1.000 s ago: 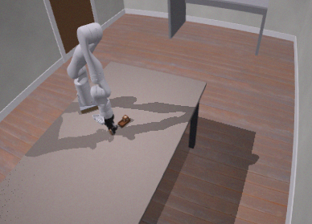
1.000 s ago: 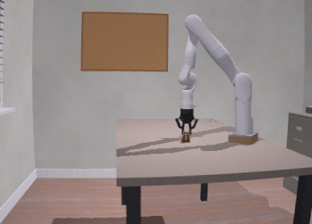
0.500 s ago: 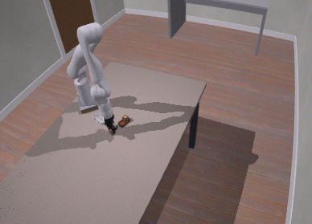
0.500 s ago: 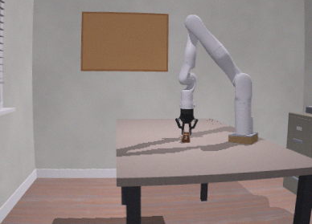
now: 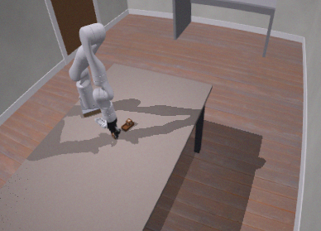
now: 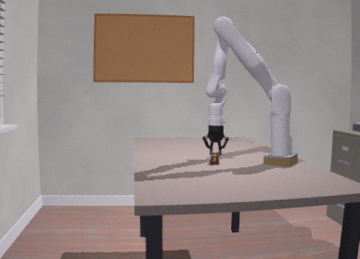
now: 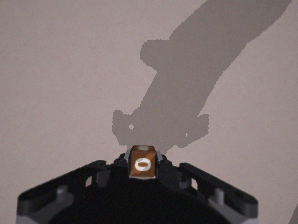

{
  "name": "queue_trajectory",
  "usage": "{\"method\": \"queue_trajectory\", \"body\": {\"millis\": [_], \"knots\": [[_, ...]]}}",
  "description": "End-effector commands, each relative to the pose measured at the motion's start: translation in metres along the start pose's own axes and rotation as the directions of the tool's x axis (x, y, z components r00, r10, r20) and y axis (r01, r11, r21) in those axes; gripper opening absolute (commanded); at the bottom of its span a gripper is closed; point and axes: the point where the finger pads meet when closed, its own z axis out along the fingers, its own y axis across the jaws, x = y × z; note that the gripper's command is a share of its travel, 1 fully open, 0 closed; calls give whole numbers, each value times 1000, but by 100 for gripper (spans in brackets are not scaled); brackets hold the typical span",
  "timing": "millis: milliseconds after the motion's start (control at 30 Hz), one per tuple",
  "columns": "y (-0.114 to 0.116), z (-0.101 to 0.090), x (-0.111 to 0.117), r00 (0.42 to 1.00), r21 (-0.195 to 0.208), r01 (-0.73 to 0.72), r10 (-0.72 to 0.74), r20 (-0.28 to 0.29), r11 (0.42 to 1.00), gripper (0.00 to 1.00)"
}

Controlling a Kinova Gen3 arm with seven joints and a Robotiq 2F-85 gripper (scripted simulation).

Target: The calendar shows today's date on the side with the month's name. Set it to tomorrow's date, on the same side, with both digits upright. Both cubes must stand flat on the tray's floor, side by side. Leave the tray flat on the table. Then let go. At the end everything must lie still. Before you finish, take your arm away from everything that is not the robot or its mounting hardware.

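Note:
My gripper [image 5: 115,134] [image 6: 215,152] [image 7: 143,157] points down at the table [image 5: 165,113] and is shut on a small brown calendar cube [image 7: 142,163]. The cube's face toward the wrist camera shows a white 0. I hold the cube just beside the brown calendar tray [image 5: 126,126], on its near left in the top view. Something pale, apparently a second cube, sits in the tray; its digit is too small to read. In the exterior view a small brown shape [image 6: 214,161] shows right under the fingers; I cannot tell tray from cube there.
A small white flat item [image 5: 100,121] lies on the table between the tray and the arm's base [image 5: 88,109] [image 6: 280,160]. The table's right edge is well away from the tray. A grey desk [image 5: 223,6] stands far back; a filing cabinet [image 6: 345,160] stands at the right.

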Motion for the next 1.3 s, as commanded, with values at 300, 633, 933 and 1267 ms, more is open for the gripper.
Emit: {"method": "queue_trajectory", "body": {"millis": [300, 633, 933, 1267], "knots": [[-2, -39, -1, 1000, 5, 3, -3, 0, 1000, 26], [-1, -76, -1, 1000, 5, 3, -3, 0, 1000, 26], [-1, -96, -1, 1000, 5, 3, -3, 0, 1000, 26], [-1, -98, -1, 1000, 5, 3, -3, 0, 1000, 26]]}}
